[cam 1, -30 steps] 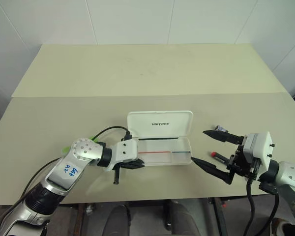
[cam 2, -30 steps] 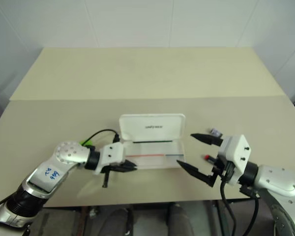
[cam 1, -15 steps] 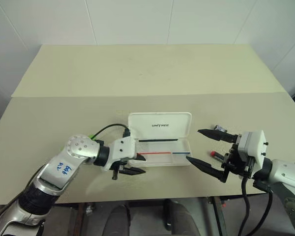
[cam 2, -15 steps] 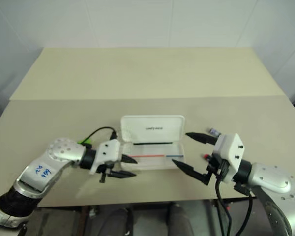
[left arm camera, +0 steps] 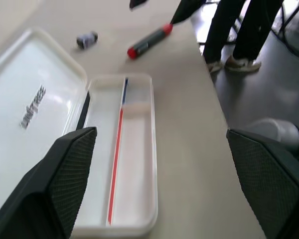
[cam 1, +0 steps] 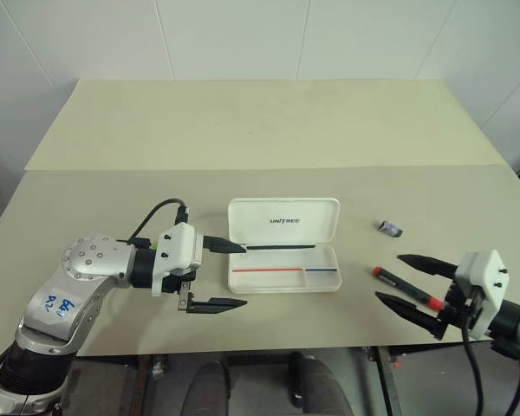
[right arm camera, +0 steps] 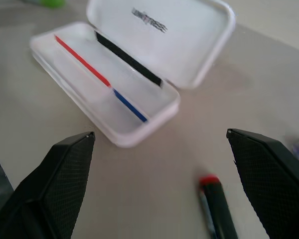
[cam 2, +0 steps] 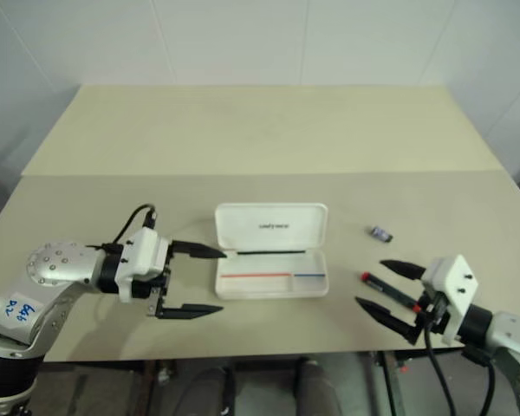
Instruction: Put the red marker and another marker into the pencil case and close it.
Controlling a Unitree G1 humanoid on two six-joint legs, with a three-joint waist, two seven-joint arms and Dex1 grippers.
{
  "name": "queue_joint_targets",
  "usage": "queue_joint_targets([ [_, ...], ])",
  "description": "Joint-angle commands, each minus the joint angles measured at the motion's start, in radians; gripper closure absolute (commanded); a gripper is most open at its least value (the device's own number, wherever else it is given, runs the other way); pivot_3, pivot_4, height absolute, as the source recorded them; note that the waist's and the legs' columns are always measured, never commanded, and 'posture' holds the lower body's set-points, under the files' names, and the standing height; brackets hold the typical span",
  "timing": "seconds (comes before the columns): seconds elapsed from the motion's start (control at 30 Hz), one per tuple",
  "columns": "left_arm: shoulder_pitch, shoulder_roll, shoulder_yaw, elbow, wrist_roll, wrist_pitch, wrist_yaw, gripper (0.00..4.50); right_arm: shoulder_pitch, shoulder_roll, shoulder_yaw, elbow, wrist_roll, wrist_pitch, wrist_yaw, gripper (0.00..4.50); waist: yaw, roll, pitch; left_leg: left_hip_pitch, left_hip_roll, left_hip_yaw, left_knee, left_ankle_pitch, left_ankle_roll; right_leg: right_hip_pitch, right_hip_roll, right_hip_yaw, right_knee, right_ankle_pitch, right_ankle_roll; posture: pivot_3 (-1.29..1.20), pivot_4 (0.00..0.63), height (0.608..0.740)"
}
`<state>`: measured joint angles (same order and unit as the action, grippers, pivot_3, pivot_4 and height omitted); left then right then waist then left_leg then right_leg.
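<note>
The pencil case (cam 1: 283, 244), just beside the left gripper (cam 1: 218, 274), looks like smooth white plastic with a faint gloss, its tray slightly translucent. The table (cam 1: 260, 130) under both grippers has a matt, pale beige, smooth surface like laminate. Between the fingers of the right gripper (cam 1: 410, 285) the red marker (cam 1: 406, 289) shows a glossy plastic barrel and cap, and the fingers (right arm camera: 55, 184) themselves are matt black with a fine cross-hatched texture.

open pencil case (cam 2: 271, 251), red marker (cam 2: 390, 288) beside
</note>
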<state>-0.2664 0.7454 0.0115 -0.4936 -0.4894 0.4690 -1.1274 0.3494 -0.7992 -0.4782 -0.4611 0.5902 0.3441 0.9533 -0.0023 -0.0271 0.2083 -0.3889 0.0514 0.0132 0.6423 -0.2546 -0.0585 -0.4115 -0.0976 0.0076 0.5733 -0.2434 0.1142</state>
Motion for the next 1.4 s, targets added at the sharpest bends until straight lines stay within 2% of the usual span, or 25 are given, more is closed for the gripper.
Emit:
queue_joint_targets([
  [0.03, -0.005, -0.008, 0.018, 0.009, -0.053, -0.021, -0.017, 0.04, 0.015, -0.025, -0.035, 0.061, -0.019, -0.042, 0.065, 0.00, -0.002, 0.000, 0.000, 0.000, 0.000, 0.000, 0.001, 0.000, 0.000, 0.000, 0.000, 0.000, 0.000, 0.000, 0.000, 0.00, 0.150, 0.740],
  [0.23, -0.018, 0.002, 0.012, 0.022, -0.098, -0.012, -0.048, 0.04, -0.053, -0.039, 0.043, 0.252, -0.091, -0.115, 0.143, 0.00, -0.012, 0.000, 0.000, 0.000, 0.000, 0.000, 0.004, -0.001, 0.000, 0.001, 0.000, 0.001, 0.000, 0.001, 0.000, 0.00, 0.150, 0.740],
  [0.57, -0.062, 0.034, 0.017, 0.040, -0.098, -0.012, -0.067, 0.04, -0.226, -0.021, 0.186, 0.633, -0.228, -0.273, 0.210, 0.00, -0.025, 0.000, 0.000, 0.000, 0.000, 0.000, 0.004, -0.001, 0.000, 0.001, 0.000, 0.001, 0.001, 0.001, 0.000, 0.00, 0.150, 0.740],
  [0.67, -0.068, 0.035, 0.018, 0.040, -0.096, -0.012, -0.063, 0.00, -0.252, -0.020, 0.209, 0.697, -0.241, -0.312, 0.229, 0.69, -0.027, -0.003, -0.001, 0.001, 0.000, 0.000, 0.005, -0.001, 0.000, 0.002, 0.000, 0.001, 0.002, 0.001, 0.000, 0.00, 0.150, 0.740],
  [0.93, -0.055, 0.039, 0.031, 0.039, -0.081, -0.026, -0.050, 0.00, -0.258, -0.009, 0.211, 0.591, -0.203, -0.300, 0.219, 3.62, -0.026, -0.003, -0.002, 0.002, 0.000, 0.000, 0.005, -0.001, 0.000, 0.003, 0.000, 0.001, 0.002, 0.001, 0.001, 0.00, 0.150, 0.740],
  [0.97, -0.052, 0.041, 0.033, 0.040, -0.078, -0.029, -0.049, 0.00, -0.259, -0.008, 0.210, 0.567, -0.197, -0.293, 0.216, 3.86, -0.028, -0.003, -0.002, 0.001, 0.000, 0.000, 0.005, -0.001, 0.000, 0.002, 0.000, 0.002, 0.002, 0.001, 0.001, 0.00, 0.150, 0.740],
  [1.17, -0.022, 0.055, 0.046, 0.040, -0.093, -0.032, -0.056, 0.00, -0.286, -0.009, 0.210, 0.473, -0.196, -0.266, 0.186, 3.89, -0.026, -0.003, -0.001, 0.001, 0.000, 0.000, 0.005, -0.001, 0.000, 0.001, 0.001, 0.002, 0.003, 0.001, 0.001, 0.00, 0.150, 0.740],
  [1.4, 0.060, 0.076, 0.110, 0.101, -0.056, -0.128, -0.065, 0.00, -0.423, -0.063, 0.231, 0.335, -0.156, -0.194, 0.207, 3.89, -0.026, -0.002, -0.001, 0.000, 0.000, 0.001, 0.004, -0.001, 0.000, -0.001, 0.000, 0.002, 0.003, 0.001, 0.000, 0.00, 0.150, 0.740],
])
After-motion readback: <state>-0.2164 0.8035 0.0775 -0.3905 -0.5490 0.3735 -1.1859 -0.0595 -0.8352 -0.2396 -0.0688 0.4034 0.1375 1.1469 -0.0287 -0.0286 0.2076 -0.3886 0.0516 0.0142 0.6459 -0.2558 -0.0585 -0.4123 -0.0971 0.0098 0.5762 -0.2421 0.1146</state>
